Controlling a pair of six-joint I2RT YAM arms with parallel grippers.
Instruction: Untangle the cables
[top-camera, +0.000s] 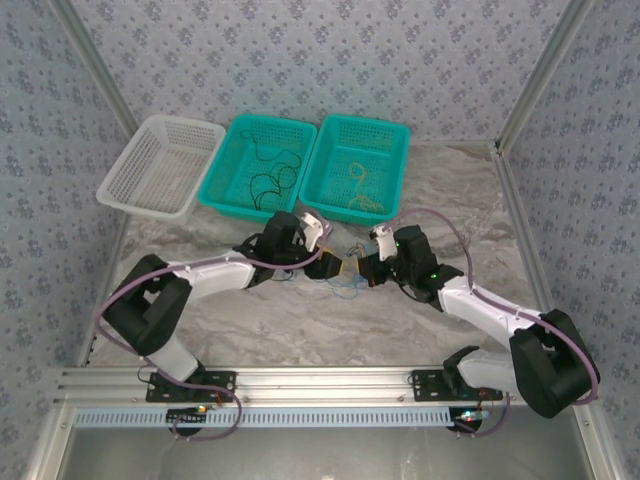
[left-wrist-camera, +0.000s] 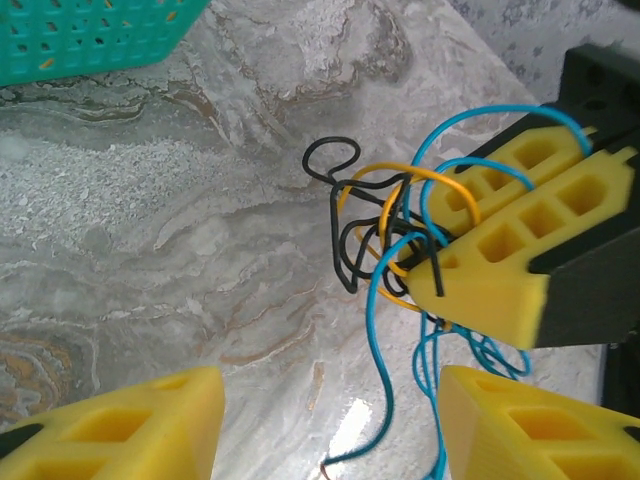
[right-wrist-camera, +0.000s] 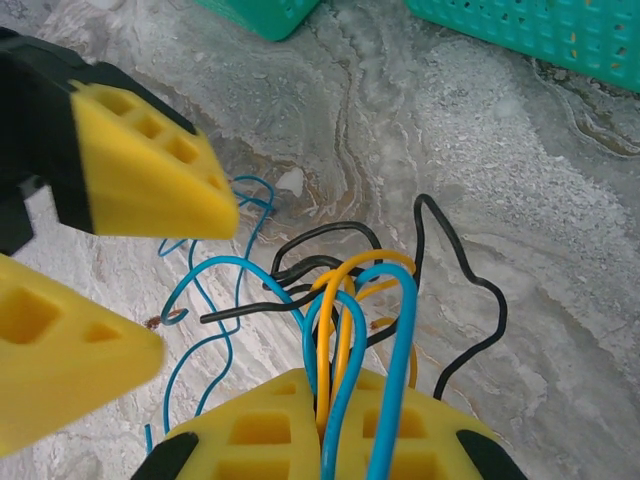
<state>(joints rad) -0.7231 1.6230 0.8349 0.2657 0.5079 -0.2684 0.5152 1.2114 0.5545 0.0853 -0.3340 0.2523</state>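
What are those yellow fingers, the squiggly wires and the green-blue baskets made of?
The yellow fingers look like matte plastic, blocky with square hollows. The cables seem thin wire in smooth, slightly shiny plastic coating; they bend in loose loops. The teal baskets look like hard moulded plastic, a grid of holes.

Table (left-wrist-camera: 150, 200) is a marbled, slightly shiny sheet, cables (right-wrist-camera: 400, 340) look glossy plastic-coated, basket (left-wrist-camera: 90, 40) is teal plastic mesh, fingers (right-wrist-camera: 150, 170) matt yellow plastic.
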